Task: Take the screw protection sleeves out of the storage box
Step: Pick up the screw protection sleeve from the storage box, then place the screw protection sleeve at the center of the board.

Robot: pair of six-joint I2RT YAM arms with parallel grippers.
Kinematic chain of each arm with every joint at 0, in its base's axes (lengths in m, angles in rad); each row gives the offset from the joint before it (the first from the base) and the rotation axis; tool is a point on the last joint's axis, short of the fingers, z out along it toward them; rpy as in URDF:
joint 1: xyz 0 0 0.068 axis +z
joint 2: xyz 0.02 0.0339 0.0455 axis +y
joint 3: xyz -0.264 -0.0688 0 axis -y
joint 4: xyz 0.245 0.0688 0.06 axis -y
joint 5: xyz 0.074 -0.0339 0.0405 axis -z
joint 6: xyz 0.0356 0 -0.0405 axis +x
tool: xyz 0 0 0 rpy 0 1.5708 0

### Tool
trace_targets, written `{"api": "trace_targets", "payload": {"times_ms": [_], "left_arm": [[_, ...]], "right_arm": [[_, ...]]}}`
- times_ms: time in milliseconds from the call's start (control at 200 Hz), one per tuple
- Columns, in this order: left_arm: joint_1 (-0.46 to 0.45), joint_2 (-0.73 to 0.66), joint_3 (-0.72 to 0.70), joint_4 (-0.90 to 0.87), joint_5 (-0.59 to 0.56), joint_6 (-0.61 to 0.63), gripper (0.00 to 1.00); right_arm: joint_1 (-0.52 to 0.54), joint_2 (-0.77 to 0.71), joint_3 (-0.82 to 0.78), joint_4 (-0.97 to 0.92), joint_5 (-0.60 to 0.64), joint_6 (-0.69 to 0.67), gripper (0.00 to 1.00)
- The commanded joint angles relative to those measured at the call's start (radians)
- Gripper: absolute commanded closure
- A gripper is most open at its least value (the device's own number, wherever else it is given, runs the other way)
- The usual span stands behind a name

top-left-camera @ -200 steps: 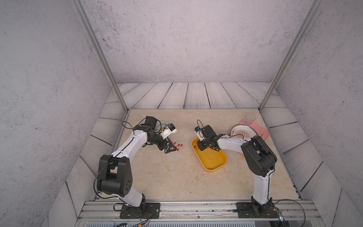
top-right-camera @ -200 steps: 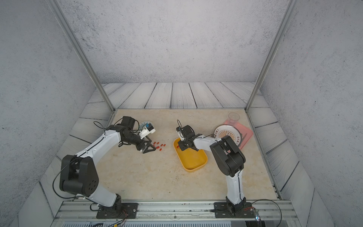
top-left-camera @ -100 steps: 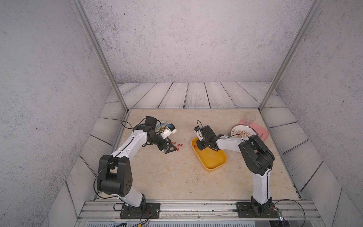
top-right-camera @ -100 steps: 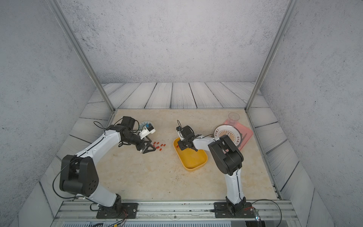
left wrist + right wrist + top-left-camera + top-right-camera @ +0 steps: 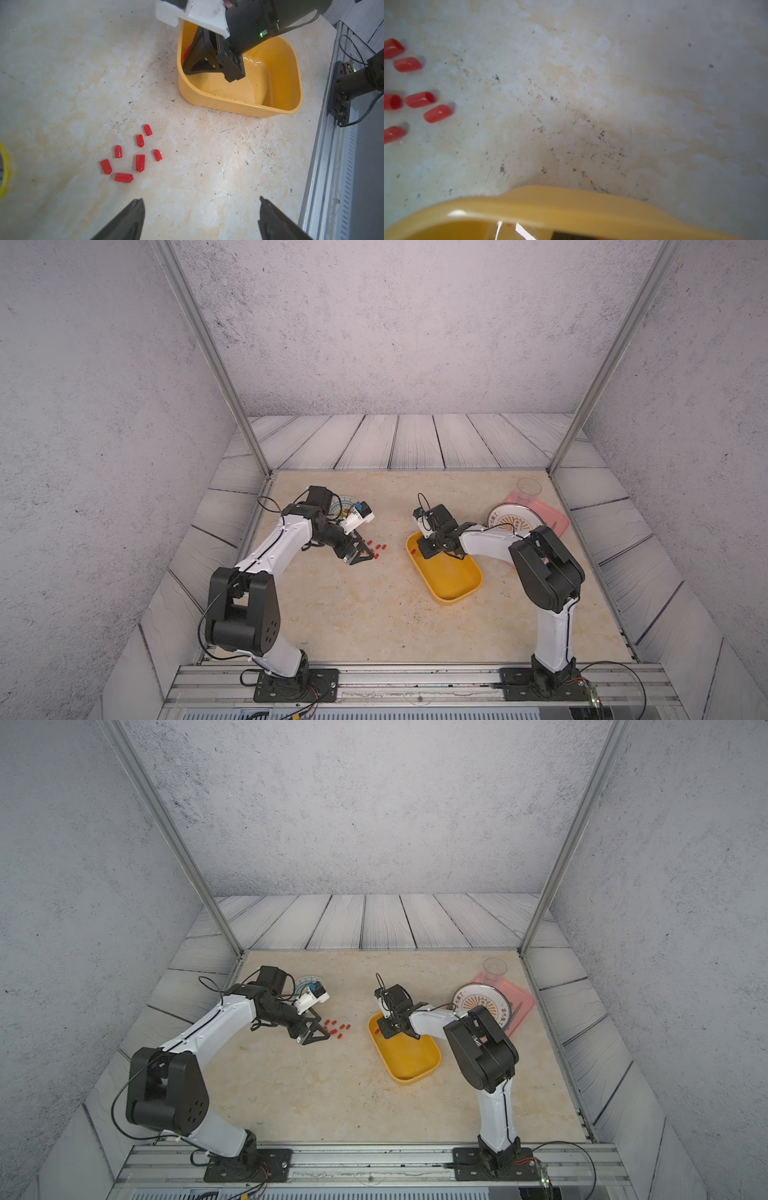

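Observation:
The storage box is a shallow yellow tray right of centre. My right gripper reaches down into its far left corner. Its fingers are shut, and one red screw protection sleeve shows at their tips, partly hidden. Several more sleeves lie loose on the table left of the box. Just beside that cluster hovers my left gripper, open and holding nothing.
A patterned bowl rests on a pink tray at the back right, with a clear cup behind it. A blue-and-white disc lies behind my left wrist. A metal rail runs along the front edge.
The right arm's elbow is in about the same place while its gripper stays in the box's corner. The left arm has not moved.

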Motion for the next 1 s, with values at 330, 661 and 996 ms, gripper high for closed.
{"api": "trace_targets", "payload": {"times_ms": [330, 661, 996], "left_arm": [[0.060, -0.019, 0.051, -0.056, 0.015, 0.023, 0.09], [0.102, -0.024, 0.023, -0.167, 0.106, 0.253, 0.12], [0.158, -0.040, -0.006, -0.088, -0.027, 0.211, 0.14]], "right_arm": [[-0.001, -0.241, 0.043, -0.231, -0.347, -0.130, 0.96], [0.111, -0.037, 0.247, -0.245, -0.342, -0.049, 0.95], [0.141, 0.140, 0.386, -0.253, -0.265, -0.056, 0.94]]}}
